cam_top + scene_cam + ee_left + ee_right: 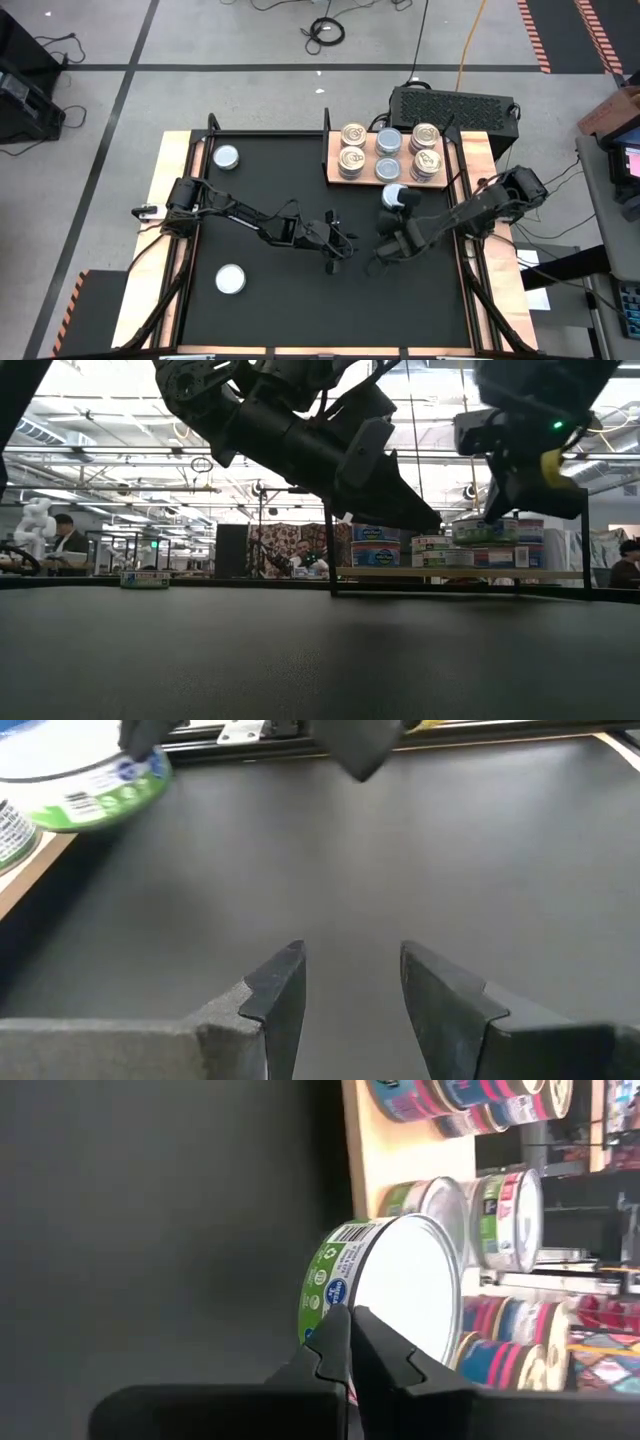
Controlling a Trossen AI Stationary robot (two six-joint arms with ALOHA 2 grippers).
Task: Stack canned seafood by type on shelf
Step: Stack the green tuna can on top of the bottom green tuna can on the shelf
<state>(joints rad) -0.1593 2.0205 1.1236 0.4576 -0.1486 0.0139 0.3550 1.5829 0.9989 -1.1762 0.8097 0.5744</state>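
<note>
Here tin (400,1285) pinched in right end effector (350,1342).

Robotics lab/workshop: taped floor (250,40), cables (325,30), ceiling trusses (100,455).

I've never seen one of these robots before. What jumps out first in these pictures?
The right gripper holds a green-labelled tin in the air, just short of the shelf at the table's far right. That shelf already bears six stacks of tins, gold lids flanking silver. The left gripper hangs open and empty mid-table, with two loose tins out on the left.
</note>
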